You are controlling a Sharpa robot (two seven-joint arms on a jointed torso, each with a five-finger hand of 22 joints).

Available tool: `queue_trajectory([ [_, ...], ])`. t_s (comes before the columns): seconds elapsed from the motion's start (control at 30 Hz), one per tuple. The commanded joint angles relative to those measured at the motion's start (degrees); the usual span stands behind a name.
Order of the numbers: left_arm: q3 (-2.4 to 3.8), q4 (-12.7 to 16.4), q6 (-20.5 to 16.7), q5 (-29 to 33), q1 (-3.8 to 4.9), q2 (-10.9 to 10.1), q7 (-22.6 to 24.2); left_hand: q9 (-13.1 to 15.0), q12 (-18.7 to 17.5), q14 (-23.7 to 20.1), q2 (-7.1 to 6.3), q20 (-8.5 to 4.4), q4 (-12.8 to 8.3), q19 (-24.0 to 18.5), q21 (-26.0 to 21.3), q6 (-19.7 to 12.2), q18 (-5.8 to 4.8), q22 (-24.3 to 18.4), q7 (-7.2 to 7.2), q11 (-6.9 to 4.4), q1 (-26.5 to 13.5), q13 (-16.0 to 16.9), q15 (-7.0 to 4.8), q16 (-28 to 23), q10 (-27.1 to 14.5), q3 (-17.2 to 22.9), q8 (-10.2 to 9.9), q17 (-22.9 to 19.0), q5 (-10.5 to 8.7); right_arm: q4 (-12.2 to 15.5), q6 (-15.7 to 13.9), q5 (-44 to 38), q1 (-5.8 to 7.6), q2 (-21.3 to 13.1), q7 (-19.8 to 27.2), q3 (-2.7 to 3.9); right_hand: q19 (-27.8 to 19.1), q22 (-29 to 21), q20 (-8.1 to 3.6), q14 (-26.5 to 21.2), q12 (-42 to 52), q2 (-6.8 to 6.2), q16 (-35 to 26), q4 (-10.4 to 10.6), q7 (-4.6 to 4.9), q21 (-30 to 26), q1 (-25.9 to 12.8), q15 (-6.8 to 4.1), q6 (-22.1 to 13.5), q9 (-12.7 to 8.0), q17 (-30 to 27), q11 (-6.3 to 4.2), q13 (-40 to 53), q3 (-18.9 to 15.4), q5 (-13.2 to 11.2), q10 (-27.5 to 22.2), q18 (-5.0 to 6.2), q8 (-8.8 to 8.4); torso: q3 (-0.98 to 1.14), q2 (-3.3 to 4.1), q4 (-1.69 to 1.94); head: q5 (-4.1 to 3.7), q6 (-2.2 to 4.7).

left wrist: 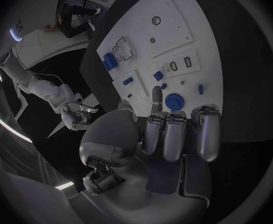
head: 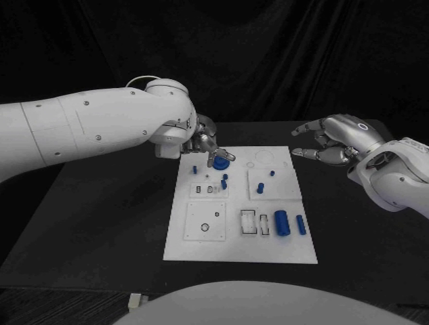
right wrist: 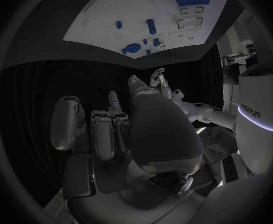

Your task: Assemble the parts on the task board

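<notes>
Left hand [head: 200, 143] is at the board's [head: 236, 252] far left corner, fingers bunched over the round blue disc [head: 221, 157]. I'm not pinching it or even touching it; my fingers hide part of it from above, and from the wrist one fingertip [left wrist: 156, 91] only looks close to it. Right hand [head: 337, 141] hangs off the board's far right corner, fingers loosely curled, holding nothing. Board's white with recessed slots. A fat blue cylinder [head: 282, 221] and slim peg [head: 301, 225] lie near its right near edge, small blue bits mid-board. Bare black table [head: 87, 223] surrounds the board.
</notes>
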Motion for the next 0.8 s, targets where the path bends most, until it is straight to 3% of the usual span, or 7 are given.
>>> queue_trajectory([
  [0.03,0.04,-1.38,0.65,-0.47,-0.85,1.02,-3.68,1.83,0.2,6.06,0.47,-0.31,-0.61,0.8,0.48,0.09,-1.24,7.12,-0.52,-0.61,0.91,15.05,-0.73,0.15,5.98,1.22,0.16,15.05,1.04,-0.34,-1.71,-0.38,-0.23,0.24,0.25,0.05,0.51,10.38,0.11,6.06,0.15,0.28,0.15,-0.35,0.03,0.44,0.27,-0.05,0.56,-0.1,15.1,0.2,15.05,0.03,0.49,6.07,0.46,-0.01,0.15,0.06,-0.08,0.43,0.01],
  [0.33,0.04,-4.54,-1.24,-0.47,-3.37,3.15,-3.24,4.81,0.2,6.06,0.34,-1.16,-1.78,1.83,0.62,1.53,-1.42,7.86,-1.34,-1.47,1.8,15.05,-1.59,0.15,5.98,2.94,-0.63,15.05,3.61,-1.09,-1.93,-0.38,-0.99,0.68,0.42,0.05,0.62,10.45,0.11,6.06,0.15,0.34,0.15,-0.51,0.07,0.69,0.39,-0.04,0.76,-0.14,15.1,0.23,15.05,0.06,0.85,6.07,0.4,-0.02,0.17,0.04,-0.04,1.23,0.01],
  [0.5,0.04,-4.98,-2.76,-0.47,-4.47,3.51,-2.55,5.56,0.2,6.06,0.24,-1.3,-2.15,2.17,0.7,1.48,-1.5,8.15,-1.4,-1.57,2.09,15.05,-1.72,0.15,5.98,3.27,-0.76,15.05,3.4,-1.68,-1.88,-0.38,-1.38,1.09,0.56,0.05,0.64,10.46,0.12,6.06,0.15,0.36,0.15,-0.51,0.09,0.73,0.38,-0.03,0.83,-0.14,15.1,0.23,15.05,0.06,0.9,6.07,0.4,-0.01,0.26,0.04,-0.17,1.84,0.01],
  [0.7,0.04,-5.94,-4.12,-0.47,-5.8,4.29,-1.74,6.73,0.2,6.06,0.5,-1.47,-2.2,2.63,0.82,1.56,-1.6,8.52,-1.53,-1.72,1.98,15.05,-1.89,0.15,5.98,3.7,-0.73,15.05,3.15,-2.03,-1.97,-0.38,-1.65,1.38,0.72,0.05,0.67,10.48,0.12,6.06,0.15,0.38,0.15,-0.54,0.11,0.79,0.38,-0.03,0.95,-0.14,15.1,0.25,15.05,0.05,0.95,6.07,0.38,0.02,0.27,0.03,-0.03,1.83,0.01],
  [0.8,0.04,-6.33,-4.49,-0.47,-6.43,4.59,-1.2,7.0,0.2,6.06,0.56,-1.51,-2.25,2.55,0.78,1.53,-1.58,8.43,-1.56,-1.75,2.0,15.05,-1.93,0.15,5.98,3.82,-0.74,15.05,3.17,-2.09,-2.02,-0.38,-1.7,1.47,0.76,0.05,0.66,10.47,0.12,6.06,0.15,0.39,0.15,-0.54,0.12,0.76,0.36,-0.02,1.02,-0.14,15.1,0.26,15.05,0.04,0.97,6.07,0.39,0.04,0.31,-0.03,-0.14,1.82,0.01],
])
